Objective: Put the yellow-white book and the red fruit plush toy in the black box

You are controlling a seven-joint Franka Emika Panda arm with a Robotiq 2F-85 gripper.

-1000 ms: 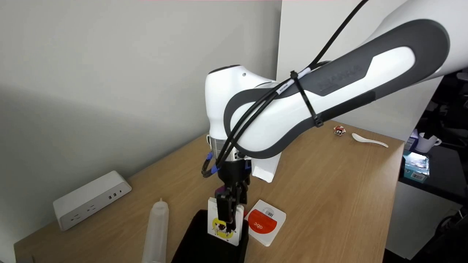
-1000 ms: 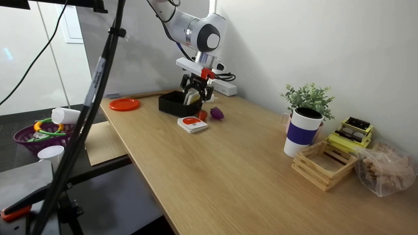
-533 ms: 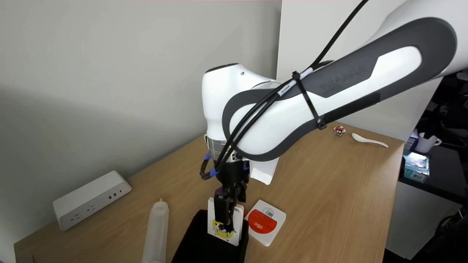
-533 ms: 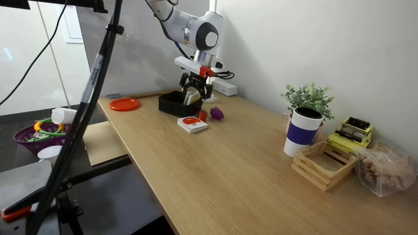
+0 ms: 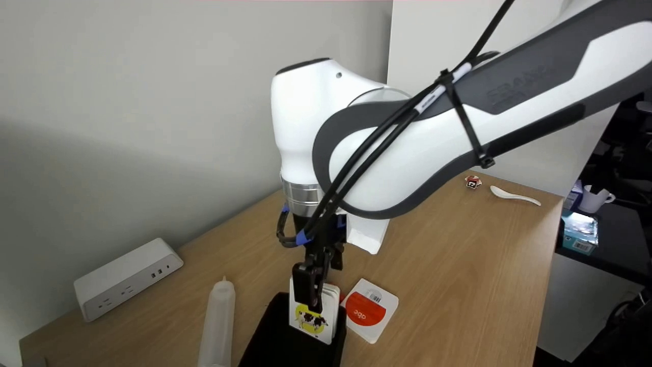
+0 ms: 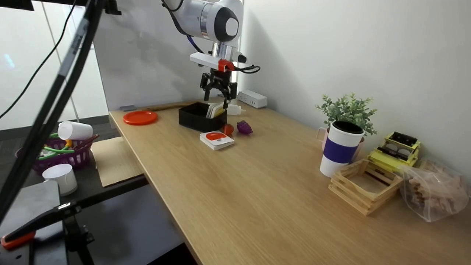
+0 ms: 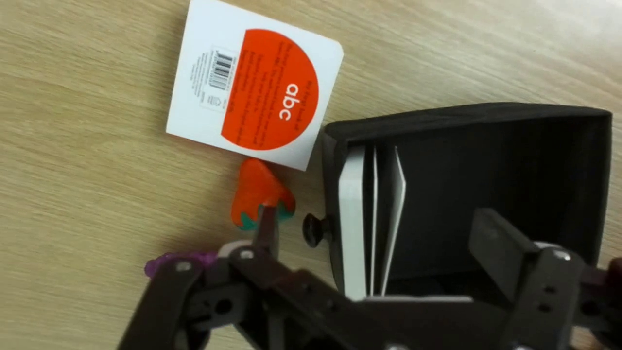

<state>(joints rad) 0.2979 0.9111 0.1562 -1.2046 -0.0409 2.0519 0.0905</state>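
Note:
The yellow-white book (image 5: 311,322) stands on edge inside the black box (image 5: 290,351), close to one end wall, its cow picture facing inward. Seen from above in the wrist view, the book (image 7: 354,223) has its pages slightly fanned, and the box (image 7: 466,114) has a dark knob on that same end. My gripper (image 7: 376,223) is open above the book, one finger on each side and nothing held. An exterior view shows the gripper (image 6: 216,101) hovering over the box. The red fruit plush toy (image 7: 260,187) lies on the table outside the box, near the knob.
A white book with a red disc (image 7: 252,82) lies beside the box and the red toy. A purple toy (image 6: 244,127) rests near them. Around the box are a clear bottle (image 5: 219,326), a white socket box (image 5: 127,278) and a red plate (image 6: 140,117).
My gripper has risen from around the book to above it, with the arm shifting upward. The book has stayed standing in the box.

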